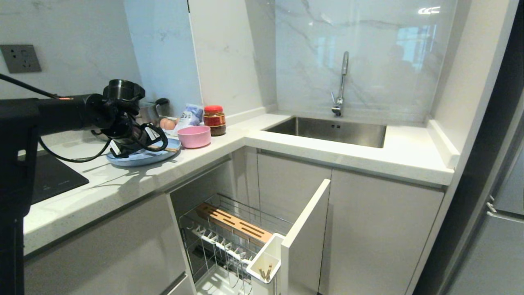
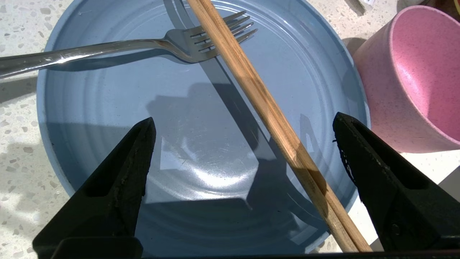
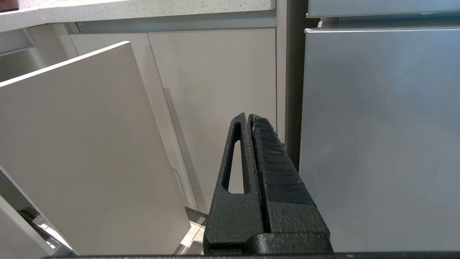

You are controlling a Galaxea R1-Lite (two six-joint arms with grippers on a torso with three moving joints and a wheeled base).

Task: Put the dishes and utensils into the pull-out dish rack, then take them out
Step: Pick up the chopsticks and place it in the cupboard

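Observation:
The light blue plate (image 1: 139,159) (image 2: 107,108) lies on the counter with the silver fork (image 2: 90,52) and the wooden chopsticks (image 2: 266,108) resting across it. The chopsticks overlap the fork's tines. The pink bowl (image 1: 194,136) (image 2: 413,72) stands right beside the plate. My left gripper (image 1: 157,142) (image 2: 243,118) hovers low over the plate, open wide, with the chopsticks passing between its fingers and nothing held. Below the counter the pull-out dish rack (image 1: 229,237) stands pulled out. My right gripper (image 3: 249,116) is shut and empty, low in front of the cabinet doors.
Behind the plate stand a steel pot (image 1: 149,110), two eggs (image 1: 167,123), a packet (image 1: 189,116) and a red-lidded jar (image 1: 214,120). A black cooktop (image 1: 53,176) lies to the left. The sink (image 1: 331,131) with its faucet (image 1: 340,86) is to the right. The rack's white front panel (image 1: 305,229) juts out.

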